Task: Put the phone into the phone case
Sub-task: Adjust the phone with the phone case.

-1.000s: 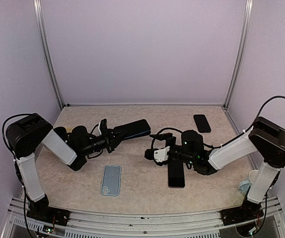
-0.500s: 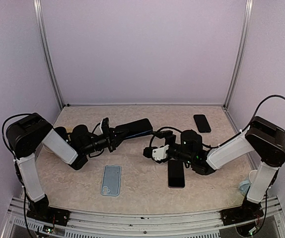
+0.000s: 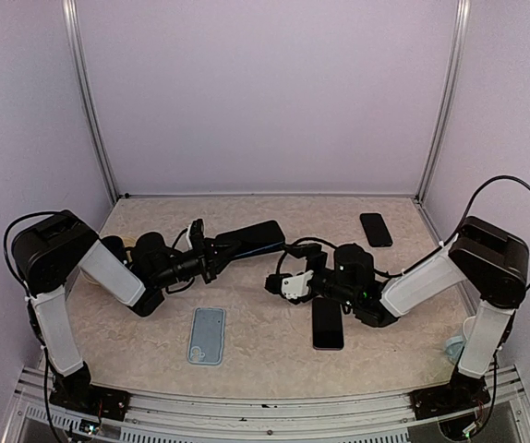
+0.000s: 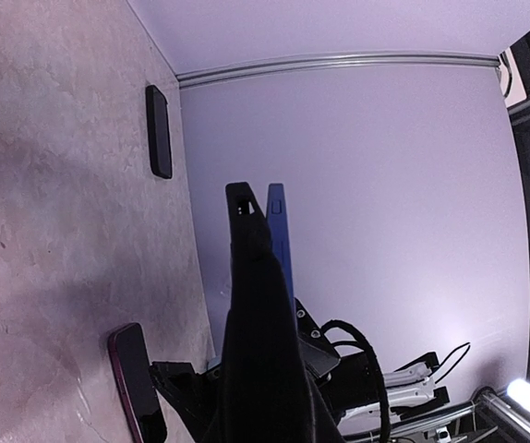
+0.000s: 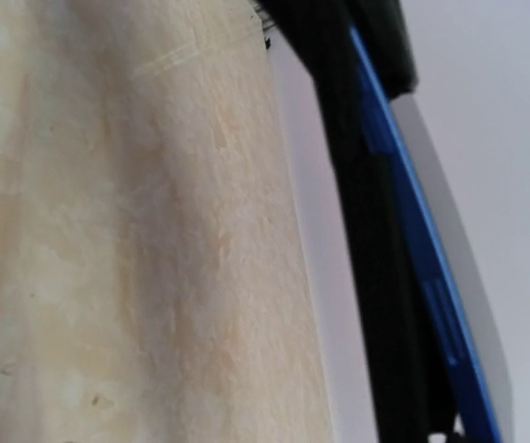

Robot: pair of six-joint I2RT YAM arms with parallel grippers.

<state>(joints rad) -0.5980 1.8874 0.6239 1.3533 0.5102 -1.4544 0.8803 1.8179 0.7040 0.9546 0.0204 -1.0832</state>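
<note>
My left gripper [image 3: 211, 258] is shut on the near end of a blue-edged phone [image 3: 249, 237] and holds it off the table, pointing toward the middle. In the left wrist view the phone [image 4: 277, 231] stands edge-on beside a black finger [image 4: 245, 231]. In the right wrist view its blue edge [image 5: 413, 231] runs down the right side, very close. My right gripper [image 3: 282, 284] hovers open just right of the phone's far end, nothing in it. A light blue phone case [image 3: 208, 335] lies flat on the table near the front, left of centre.
A dark phone with a maroon edge [image 3: 328, 323] lies on the table under my right arm. A small black phone [image 3: 376, 229] lies at the back right. Walls enclose the table on three sides.
My right gripper has crept left and slightly away from the maroon-edged phone, toward the held phone, opening a touch wider. The left gripper has nudged the blue phone slightly to the right.
</note>
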